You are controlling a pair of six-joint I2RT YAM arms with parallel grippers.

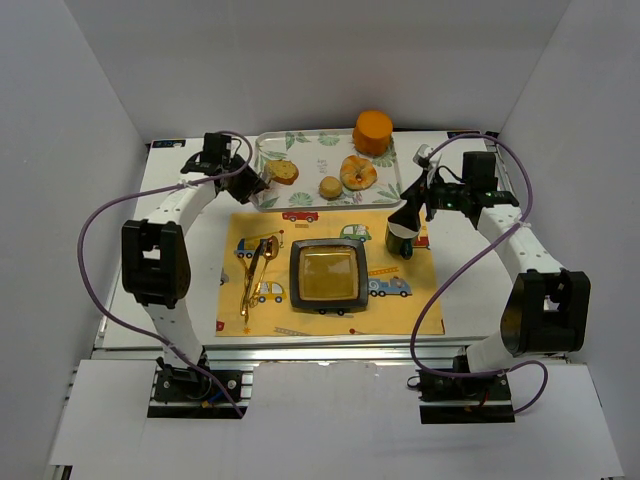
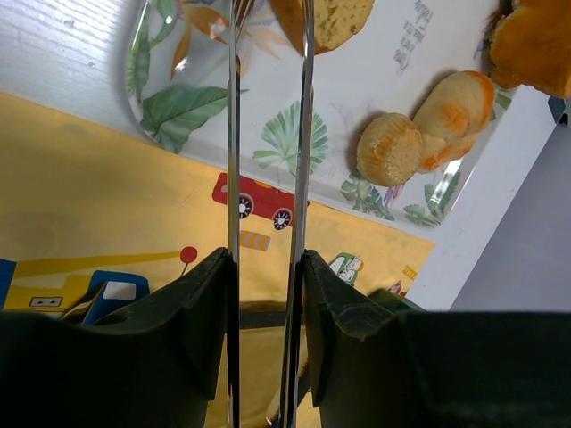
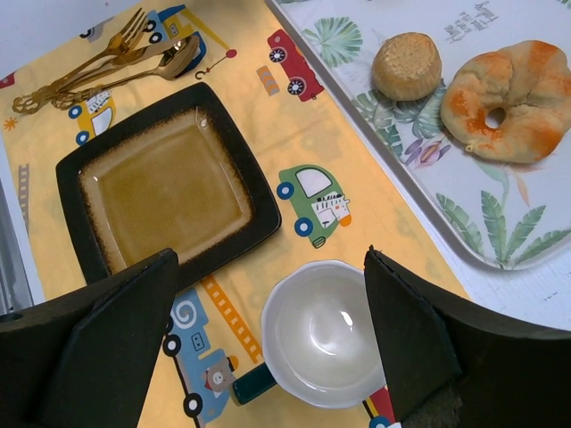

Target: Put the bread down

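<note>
The bread (image 1: 284,172), a small oval toasted slice with a dark crust, lies by the tips of metal tongs (image 2: 268,134) on the left end of the leaf-print tray (image 1: 305,148). It also shows at the top edge of the left wrist view (image 2: 332,18). My left gripper (image 1: 255,184) is part open on the tongs (image 2: 266,260). My right gripper (image 1: 405,226) is open and empty, hovering over the white cup (image 3: 326,334) on the yellow placemat (image 1: 400,310).
On the tray lie a small round bun (image 1: 330,187), a ring-shaped bagel (image 1: 358,172) and an orange object (image 1: 373,131). A dark square plate (image 1: 327,276) sits mid-mat, with gold cutlery (image 1: 255,270) to its left. White walls enclose the table.
</note>
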